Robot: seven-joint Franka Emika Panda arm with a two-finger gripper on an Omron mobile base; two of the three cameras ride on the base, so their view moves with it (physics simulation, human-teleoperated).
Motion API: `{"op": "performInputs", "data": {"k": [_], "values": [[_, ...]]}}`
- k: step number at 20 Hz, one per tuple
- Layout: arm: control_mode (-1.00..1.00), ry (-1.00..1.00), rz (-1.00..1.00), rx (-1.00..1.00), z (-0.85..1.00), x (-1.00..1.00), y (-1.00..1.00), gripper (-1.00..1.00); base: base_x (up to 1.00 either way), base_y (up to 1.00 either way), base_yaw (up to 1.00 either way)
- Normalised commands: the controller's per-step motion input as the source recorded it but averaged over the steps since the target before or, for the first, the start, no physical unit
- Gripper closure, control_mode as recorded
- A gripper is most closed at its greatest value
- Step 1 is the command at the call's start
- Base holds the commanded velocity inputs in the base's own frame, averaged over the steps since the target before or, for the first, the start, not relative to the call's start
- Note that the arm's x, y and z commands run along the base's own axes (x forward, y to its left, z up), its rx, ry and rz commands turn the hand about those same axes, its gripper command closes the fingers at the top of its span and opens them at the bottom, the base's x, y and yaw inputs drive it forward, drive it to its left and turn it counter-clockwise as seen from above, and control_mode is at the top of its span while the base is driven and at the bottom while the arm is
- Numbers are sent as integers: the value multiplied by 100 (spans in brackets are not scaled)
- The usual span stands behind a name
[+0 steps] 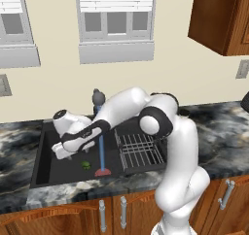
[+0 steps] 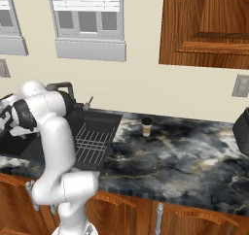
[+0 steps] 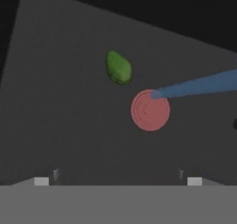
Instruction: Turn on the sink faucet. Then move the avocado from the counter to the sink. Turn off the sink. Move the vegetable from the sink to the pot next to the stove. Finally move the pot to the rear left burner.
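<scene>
The green avocado (image 1: pixel 86 165) lies on the floor of the dark sink (image 1: pixel 48 173). In the hand view the avocado (image 3: pixel 119 67) sits just beside the red splash disc (image 3: pixel 150 110). A blue water stream (image 1: pixel 101 146) falls from the faucet (image 1: pixel 97 99) onto that disc, so the water is running. My gripper (image 1: pixel 67 155) hovers over the sink's left half, above and left of the avocado. Its jaws (image 3: pixel 118 181) are open and hold nothing. The burner is out of view.
A wire drying rack (image 1: pixel 141 149) fills the sink's right part. A paper coffee cup (image 2: pixel 146 126) stands on the marble counter (image 2: pixel 185 156). A dark object (image 2: pixel 241 125) is cut off at the right edge; I cannot tell whether it is the pot. Wall cabinets hang above.
</scene>
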Motion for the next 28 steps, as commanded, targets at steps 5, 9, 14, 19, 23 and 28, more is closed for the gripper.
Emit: {"op": "performInputs", "data": {"k": [5,9,14,19,23,28], "values": [[-100,-6,-5,4,24,-37,-41,-100,0,0,0],[-100,-8,-3,5,26,-34,-46,-100,0,0,0],[-100,-8,-4,7,28,-27,-50,-100,0,0,0],[-100,-7,-3,8,28,-24,-59,-100,0,0,0],[-100,-8,-2,11,22,-26,-68,-100,0,0,0],[-100,-8,-1,12,21,-17,-70,-100,0,0,0]]}}
